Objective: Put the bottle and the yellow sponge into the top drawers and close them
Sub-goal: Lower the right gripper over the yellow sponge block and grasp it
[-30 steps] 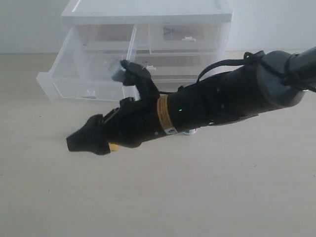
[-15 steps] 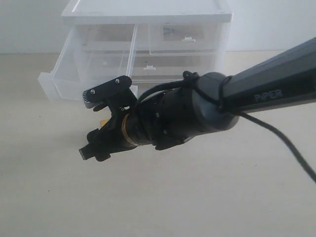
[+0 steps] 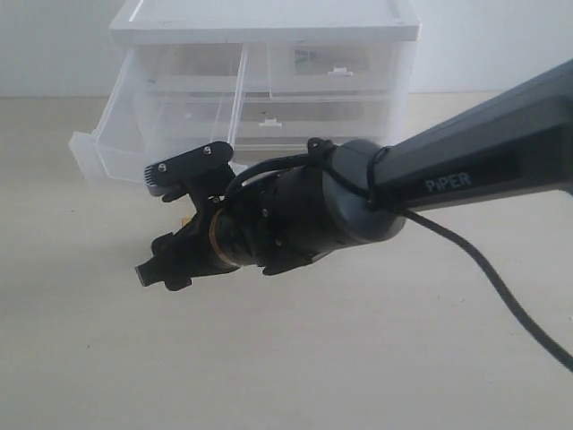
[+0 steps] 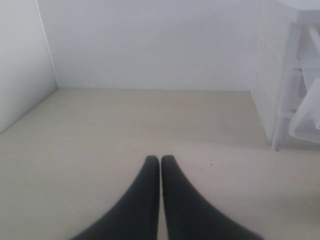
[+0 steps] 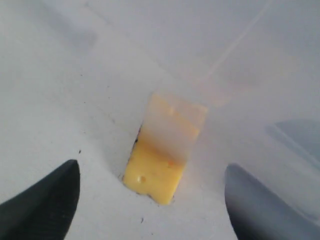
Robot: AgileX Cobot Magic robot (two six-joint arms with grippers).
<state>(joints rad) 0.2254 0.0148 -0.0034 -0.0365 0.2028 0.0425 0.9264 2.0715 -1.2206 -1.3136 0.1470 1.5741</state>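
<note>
The yellow sponge (image 5: 152, 172) lies on the pale tabletop, its far half veiled by clear plastic. My right gripper (image 5: 152, 207) is open, with its fingers (image 5: 45, 200) wide apart on either side of the sponge and not touching it. In the exterior view the right gripper (image 3: 159, 271) points left in front of the open top left drawer (image 3: 161, 116); a sliver of sponge (image 3: 185, 218) shows behind it. The top right drawer (image 3: 336, 67) is shut, with a dark patch inside; I cannot tell if it is the bottle. My left gripper (image 4: 160, 161) is shut on nothing.
The white-framed cabinet (image 3: 269, 20) stands at the back, against the wall. The right arm (image 3: 448, 170) crosses the table from the right with a cable hanging below. In the left wrist view the cabinet (image 4: 285, 75) is off to one side.
The right arm has swung round and its wrist has turned. The gripper has dropped well down, to the right, over the sponge.
</note>
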